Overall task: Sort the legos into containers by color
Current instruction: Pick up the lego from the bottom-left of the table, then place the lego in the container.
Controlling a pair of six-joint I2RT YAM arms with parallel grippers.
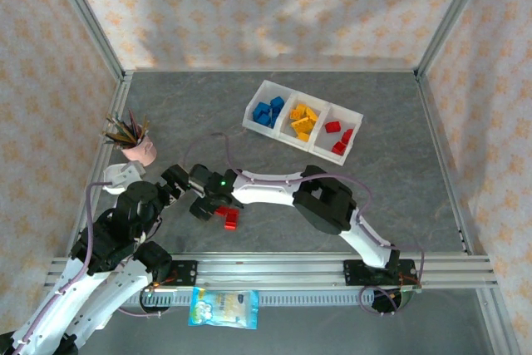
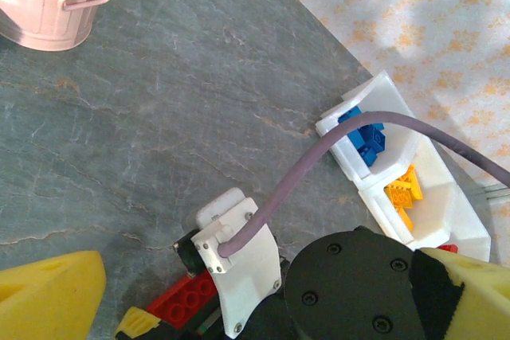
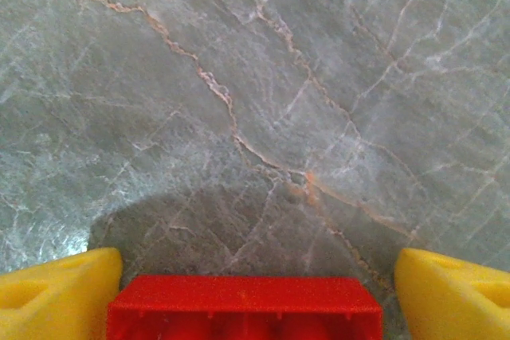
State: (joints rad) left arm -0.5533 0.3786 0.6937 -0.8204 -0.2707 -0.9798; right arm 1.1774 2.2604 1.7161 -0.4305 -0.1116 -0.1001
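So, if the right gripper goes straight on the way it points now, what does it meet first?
Probably the red lego between the fingers of the right gripper, then the grey table right under it; depth is unclear.

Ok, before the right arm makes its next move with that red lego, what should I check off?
1. Red lego lies between the right gripper fingers: ok.
2. Fingers shut on it: not ok, a gap shows at one finger.
3. Lego lifted off the table: cannot tell.
4. Red compartment of the tray has room: ok, just a few red bricks inside.
5. Left gripper apart from the right arm: cannot tell, they sit very close in the top view.
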